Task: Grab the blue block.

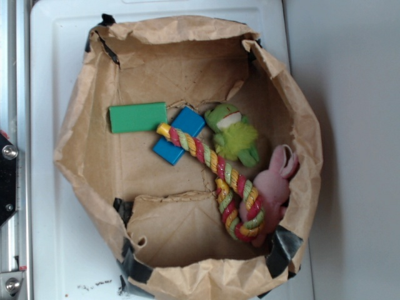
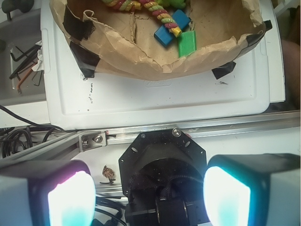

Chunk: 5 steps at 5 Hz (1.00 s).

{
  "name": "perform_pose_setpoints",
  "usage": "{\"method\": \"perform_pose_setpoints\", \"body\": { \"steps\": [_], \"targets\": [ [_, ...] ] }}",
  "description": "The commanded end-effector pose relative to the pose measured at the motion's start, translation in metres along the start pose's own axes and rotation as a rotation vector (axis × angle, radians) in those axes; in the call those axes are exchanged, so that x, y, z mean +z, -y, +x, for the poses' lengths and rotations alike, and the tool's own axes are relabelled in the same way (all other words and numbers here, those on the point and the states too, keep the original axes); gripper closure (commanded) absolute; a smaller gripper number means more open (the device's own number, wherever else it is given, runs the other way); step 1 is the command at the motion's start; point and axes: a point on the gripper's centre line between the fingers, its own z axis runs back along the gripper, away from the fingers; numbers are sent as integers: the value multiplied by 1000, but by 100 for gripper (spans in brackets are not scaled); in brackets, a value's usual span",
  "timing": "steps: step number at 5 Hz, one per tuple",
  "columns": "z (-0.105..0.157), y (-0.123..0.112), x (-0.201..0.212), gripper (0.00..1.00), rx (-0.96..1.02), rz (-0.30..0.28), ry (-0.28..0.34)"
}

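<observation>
Blue block (image 1: 179,143) — middle apparently under rope (image 1: 215,164).

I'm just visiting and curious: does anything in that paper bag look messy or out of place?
Yes. The rope toy lies across the blue block, covering its middle, so the block is partly pinned. The paper bag is crumpled and torn at its rim, patched with black tape. The green block lies flat and uncovered.
</observation>
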Motion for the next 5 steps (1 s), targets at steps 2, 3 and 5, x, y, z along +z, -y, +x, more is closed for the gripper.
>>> {"method": "perform_pose_setpoints", "body": {
  "steps": [2, 3, 5],
  "targets": [
    [0, 0, 0, 0, 0, 0, 0],
    [0, 0, 0, 0, 0, 0, 0],
    [38, 1, -4, 0, 58, -21, 18]
  ]
}}
